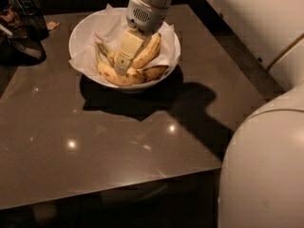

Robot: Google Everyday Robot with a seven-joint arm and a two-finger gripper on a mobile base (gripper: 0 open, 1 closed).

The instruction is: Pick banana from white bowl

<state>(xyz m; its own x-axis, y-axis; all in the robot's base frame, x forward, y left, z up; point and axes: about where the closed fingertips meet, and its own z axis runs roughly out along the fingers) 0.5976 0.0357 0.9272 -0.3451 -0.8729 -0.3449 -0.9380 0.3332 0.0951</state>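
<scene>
Bananas point(118, 78) are seen in the camera view, heaped loosely inside the white bowl point(72, 45). The bowl is lined with crumpled white paper point(92, 30) and stands toward the far side of the dark glossy table point(95, 141). One curved banana point(150, 50) is propped highest, along the right of the heap, and a browner banana point(156, 72) lies just below it. The gripper point(120, 67) is lowered from the arm point(145, 13) into the middle of the heap, with its tip among the fruit. Whether it is open or closed on anything cannot be told. Dark containers point(23, 18) are set at the table's far left corner, well apart from the bowl. The robot's pale body point(266, 175) fills the near right.

A banana is judged to be light and fairly firm but easily bruised, with a smooth skin that may slip. It is best taken across its thick middle with gentle pressure and lifted clear of the paper, which could be dragged along.
</scene>
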